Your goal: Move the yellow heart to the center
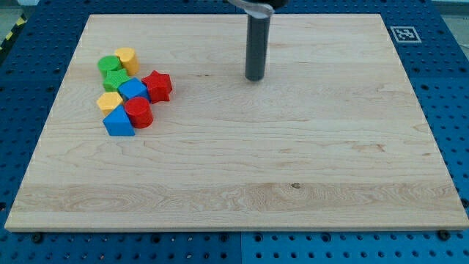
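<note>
Broadly, the wooden surface [308,169] is seen whole, and my tip [254,78] is set on it above the middle, with no jaws fitted to the rod and nothing held or touched. From my tip, the yellow heart [126,59] is found well apart toward the view's left and slightly toward its top, heading a packed cluster and touching the green round block [109,64]. Its lobes are hardly made out, a second yellow block [109,100] could be mistaken for it, and the rod is cut off above.
</note>
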### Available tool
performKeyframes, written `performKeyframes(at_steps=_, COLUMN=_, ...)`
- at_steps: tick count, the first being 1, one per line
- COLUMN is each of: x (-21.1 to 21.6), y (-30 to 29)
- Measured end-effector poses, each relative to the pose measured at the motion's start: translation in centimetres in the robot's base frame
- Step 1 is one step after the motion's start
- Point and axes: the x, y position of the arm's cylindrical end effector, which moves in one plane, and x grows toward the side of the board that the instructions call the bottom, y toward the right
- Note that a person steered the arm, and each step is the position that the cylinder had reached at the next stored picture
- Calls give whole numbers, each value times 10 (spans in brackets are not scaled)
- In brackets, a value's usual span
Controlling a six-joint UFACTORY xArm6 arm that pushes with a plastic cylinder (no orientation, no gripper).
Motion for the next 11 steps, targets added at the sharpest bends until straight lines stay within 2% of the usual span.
performKeyframes(at_steps=2, x=-78, y=-110)
performKeyframes(at_steps=4, x=-89, y=-259)
performKeyframes(at_steps=5, x=-77, y=-305)
performKeyframes(at_steps=6, x=-64, y=-298)
performKeyframes(at_steps=7, x=-20, y=-262)
performKeyframes(at_steps=8, x=-18, y=-257)
performKeyframes(at_steps=11, x=-2, y=-130)
